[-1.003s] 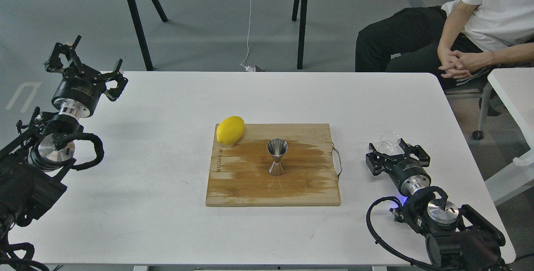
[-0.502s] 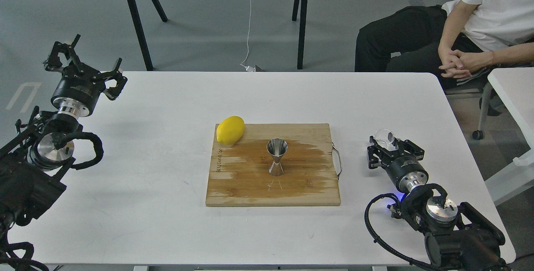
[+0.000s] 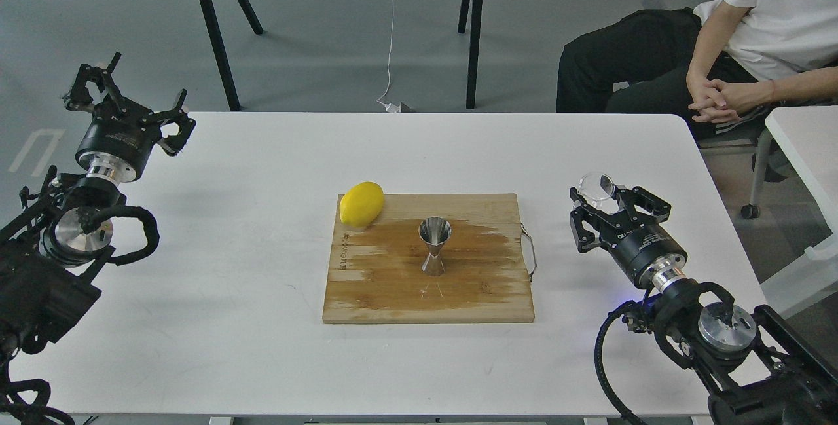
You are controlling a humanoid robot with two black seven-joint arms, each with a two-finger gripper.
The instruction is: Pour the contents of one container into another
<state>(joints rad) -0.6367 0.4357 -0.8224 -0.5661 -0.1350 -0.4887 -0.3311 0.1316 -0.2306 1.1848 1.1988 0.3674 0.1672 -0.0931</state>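
- Two containers in play: a small clear glass cup (image 3: 596,187), low and see-through with a rounded rim, and a shiny steel jigger (image 3: 435,246), hourglass-shaped with a narrow waist.
- Glass cup sits between the fingers of the right gripper (image 3: 612,205), clamped there and lifted off the white table (image 3: 229,268), right of the board.
- Jigger stands upright near the middle of the wooden cutting board (image 3: 393,294), well apart from the right gripper, off to its left.
- Lemon (image 3: 361,203) lies on the board's far left corner, near the jigger but not touching.
- Left gripper (image 3: 127,94) hangs over the table's far left edge, fingers spread apart, holding nothing.
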